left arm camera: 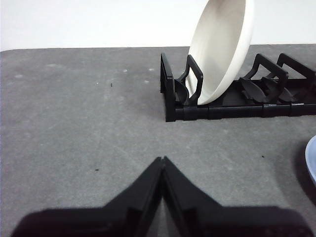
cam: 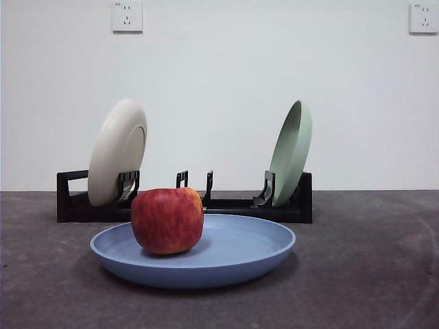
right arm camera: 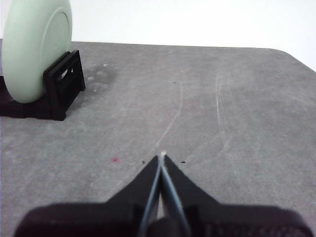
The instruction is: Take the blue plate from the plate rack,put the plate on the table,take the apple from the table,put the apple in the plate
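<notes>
The blue plate (cam: 206,257) lies flat on the dark grey table (cam: 370,274), in front of the black plate rack (cam: 240,204). The red apple (cam: 167,220) sits inside the plate, left of its middle. A sliver of the blue plate (left arm camera: 312,163) shows at the edge of the left wrist view. My left gripper (left arm camera: 162,160) is shut and empty, low over bare table near the plate rack's (left arm camera: 237,101) cream-plate end. Off beyond the rack's (right arm camera: 54,91) green-plate end, my right gripper (right arm camera: 162,157) is shut and empty. Neither gripper shows in the front view.
A cream plate (cam: 116,152) stands in the rack's left slots and a pale green plate (cam: 291,152) in its right slots. The same cream plate (left arm camera: 222,47) and green plate (right arm camera: 34,47) show in the wrist views. A white wall stands behind the table.
</notes>
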